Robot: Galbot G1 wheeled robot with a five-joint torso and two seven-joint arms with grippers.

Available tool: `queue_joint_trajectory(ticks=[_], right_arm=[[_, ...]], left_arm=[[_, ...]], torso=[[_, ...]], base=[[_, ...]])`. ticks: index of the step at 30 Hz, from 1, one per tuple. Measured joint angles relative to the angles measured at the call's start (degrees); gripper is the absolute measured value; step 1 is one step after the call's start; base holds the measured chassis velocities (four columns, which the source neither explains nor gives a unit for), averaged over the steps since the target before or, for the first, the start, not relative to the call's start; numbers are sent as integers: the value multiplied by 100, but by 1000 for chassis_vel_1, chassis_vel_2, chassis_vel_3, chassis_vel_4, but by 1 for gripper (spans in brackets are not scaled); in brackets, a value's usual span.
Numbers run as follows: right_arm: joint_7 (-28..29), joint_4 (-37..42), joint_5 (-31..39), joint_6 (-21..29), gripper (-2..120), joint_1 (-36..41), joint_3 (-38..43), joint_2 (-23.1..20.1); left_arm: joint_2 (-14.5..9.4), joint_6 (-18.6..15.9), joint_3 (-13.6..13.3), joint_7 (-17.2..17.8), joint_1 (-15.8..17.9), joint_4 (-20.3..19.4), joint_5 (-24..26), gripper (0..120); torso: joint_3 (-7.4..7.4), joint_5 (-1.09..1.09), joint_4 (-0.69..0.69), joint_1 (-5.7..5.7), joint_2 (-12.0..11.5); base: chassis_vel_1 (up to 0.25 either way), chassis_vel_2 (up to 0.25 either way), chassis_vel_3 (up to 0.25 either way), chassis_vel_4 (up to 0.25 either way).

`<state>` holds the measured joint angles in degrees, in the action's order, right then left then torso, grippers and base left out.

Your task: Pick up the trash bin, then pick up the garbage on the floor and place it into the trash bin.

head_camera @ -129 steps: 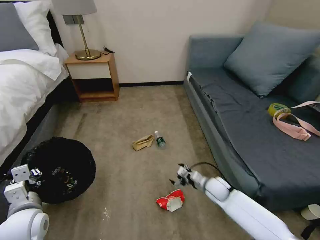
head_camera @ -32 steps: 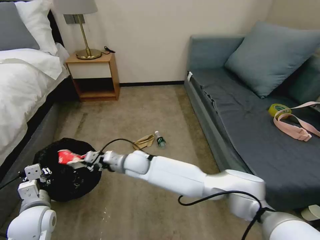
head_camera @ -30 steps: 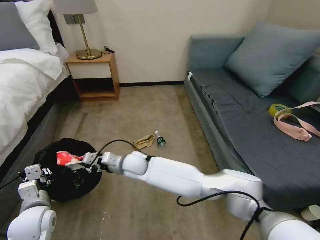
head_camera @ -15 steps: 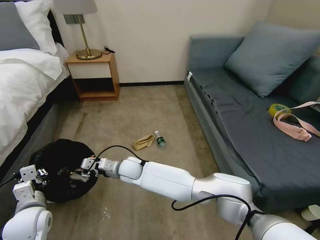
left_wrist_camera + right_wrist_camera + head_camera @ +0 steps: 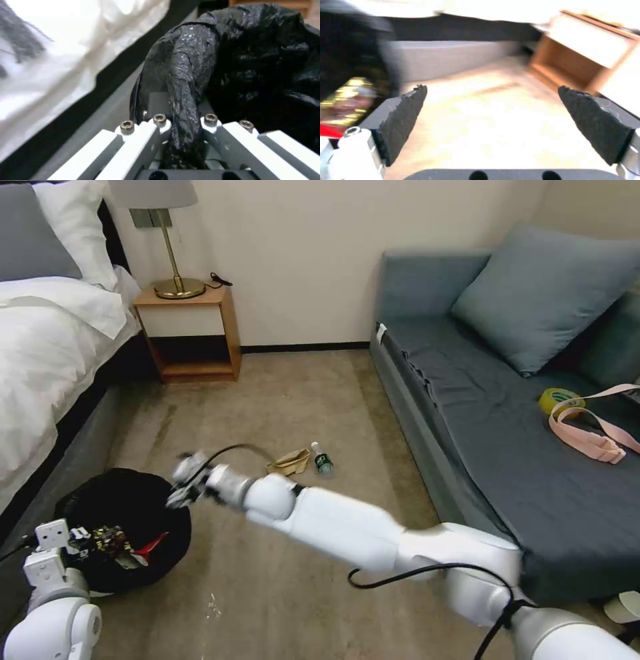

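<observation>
The trash bin point(image 5: 123, 507), lined with a black bag, is held up off the carpet at the lower left beside the bed. My left gripper point(image 5: 72, 535) is shut on its rim; the left wrist view shows the bag's folded rim point(image 5: 183, 82) pinched between the fingers of that gripper point(image 5: 182, 121). A red-and-white wrapper point(image 5: 148, 549) and a gold wrapper point(image 5: 107, 539) lie inside the bin. My right gripper point(image 5: 187, 481) hangs open and empty just past the bin's far edge, its pads point(image 5: 403, 120) spread wide. On the floor farther off lie a tan paper bag point(image 5: 289, 462) and a small bottle point(image 5: 323, 461).
A bed point(image 5: 47, 353) runs along the left, and a wooden nightstand point(image 5: 193, 333) with a lamp stands at the wall. A grey sofa point(image 5: 507, 433) on the right carries a tape roll point(image 5: 557, 399) and a pink strap point(image 5: 590, 437). Open carpet lies between bed and sofa.
The right gripper let go of the red-and-white wrapper, which now lies in the bin. It then rose and drew back from over the bin toward its far edge. The left gripper kept its hold.
</observation>
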<state>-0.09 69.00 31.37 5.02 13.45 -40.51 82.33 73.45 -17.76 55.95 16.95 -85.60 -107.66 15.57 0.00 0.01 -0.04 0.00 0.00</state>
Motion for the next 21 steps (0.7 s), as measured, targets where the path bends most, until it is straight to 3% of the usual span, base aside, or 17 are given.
queue_joint_trajectory(ticks=[3,7,12,21], right_arm=[[42,107,210,-3,100,203,520,-408],[108,121,272,2,100,651,1032,-642],[248,79,315,113,100,1384,1754,-775],[275,35,836,421,100,1870,2145,-952]], left_arm=[[-9,76,89,5,-30,75,8,3],[-9,117,99,10,-51,92,10,3],[-9,127,99,14,-74,35,2,3],[90,199,89,57,-153,-231,-192,3]], torso=[[0,1,4,0,0],[0,1,3,0,0],[0,1,4,0,0],[0,0,4,0,0]], base=[[0,0,0,0],[0,0,0,0],[0,0,0,0],[0,0,0,0]])
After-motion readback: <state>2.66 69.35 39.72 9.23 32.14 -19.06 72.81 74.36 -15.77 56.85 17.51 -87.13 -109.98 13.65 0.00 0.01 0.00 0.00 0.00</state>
